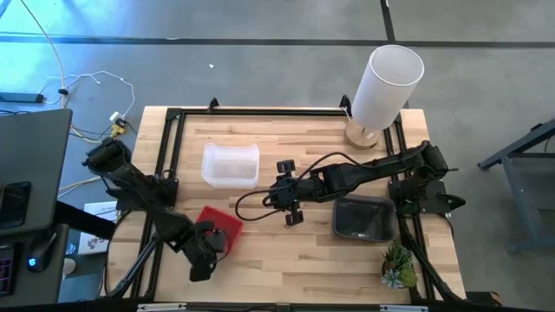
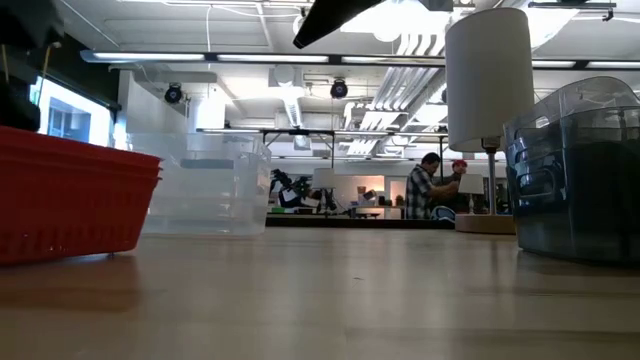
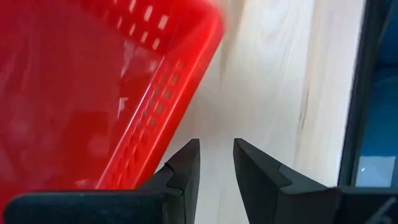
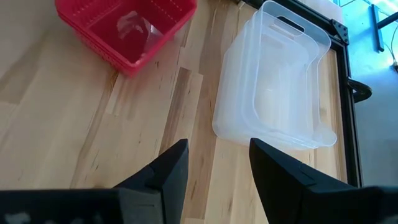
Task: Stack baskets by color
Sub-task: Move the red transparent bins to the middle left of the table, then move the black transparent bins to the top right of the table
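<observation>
Left claw (image 3: 216,163) sits beside my red baskets (image 1: 220,224) near the desk's (image 1: 286,260) front-left edge, fingers slightly parted, gripping nothing. Right claw (image 4: 217,163) gapes empty mid-desk. Clear stack (image 1: 231,165) back-left, grey stack (image 1: 362,217) right.

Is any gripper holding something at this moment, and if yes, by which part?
Nothing is held. The left gripper is open beside the red mesh plastic basket, not on it. The right gripper is open over bare wood.

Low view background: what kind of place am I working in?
Likely a robotics lab or open workshop: exposed ceiling ducts, another robot arm rig on a far bench, and people seated at workstations behind the wooden table.
</observation>
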`<action>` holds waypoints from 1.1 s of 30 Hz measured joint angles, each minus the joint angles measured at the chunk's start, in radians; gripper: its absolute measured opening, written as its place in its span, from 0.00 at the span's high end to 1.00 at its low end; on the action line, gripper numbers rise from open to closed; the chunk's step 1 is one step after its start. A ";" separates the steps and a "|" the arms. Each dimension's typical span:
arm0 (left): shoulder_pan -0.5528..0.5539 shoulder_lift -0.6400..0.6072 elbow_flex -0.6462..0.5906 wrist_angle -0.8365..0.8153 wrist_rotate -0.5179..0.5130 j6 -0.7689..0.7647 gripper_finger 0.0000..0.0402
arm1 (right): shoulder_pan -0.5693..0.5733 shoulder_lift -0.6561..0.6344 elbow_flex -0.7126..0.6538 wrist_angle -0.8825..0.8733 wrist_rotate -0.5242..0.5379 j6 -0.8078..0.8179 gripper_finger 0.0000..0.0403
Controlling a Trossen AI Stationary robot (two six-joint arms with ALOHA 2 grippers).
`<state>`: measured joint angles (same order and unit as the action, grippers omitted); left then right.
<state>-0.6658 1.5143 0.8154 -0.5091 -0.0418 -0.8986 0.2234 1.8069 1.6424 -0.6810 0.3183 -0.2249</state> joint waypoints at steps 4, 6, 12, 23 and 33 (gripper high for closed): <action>0.049 0.000 0.000 0.056 0.000 0.068 0.79 | 0.000 0.000 0.000 -0.011 0.000 0.000 0.61; 0.073 0.000 0.000 0.066 0.000 0.094 0.79 | 0.000 0.000 0.000 -0.018 0.000 0.000 0.61; 0.128 0.000 0.000 0.064 -0.007 0.147 0.79 | 0.000 0.000 0.000 -0.033 0.000 0.003 0.61; 0.155 -0.006 0.000 0.060 0.005 0.222 0.79 | 0.000 0.000 0.000 -0.045 0.000 0.035 0.61; 0.146 -0.106 0.000 0.064 0.012 0.278 0.79 | 0.000 0.000 0.000 -0.270 0.000 0.177 0.61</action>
<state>-0.5198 1.4087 0.8154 -0.4452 -0.0296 -0.6210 0.2237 1.8069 1.6422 -0.9508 0.3180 -0.0478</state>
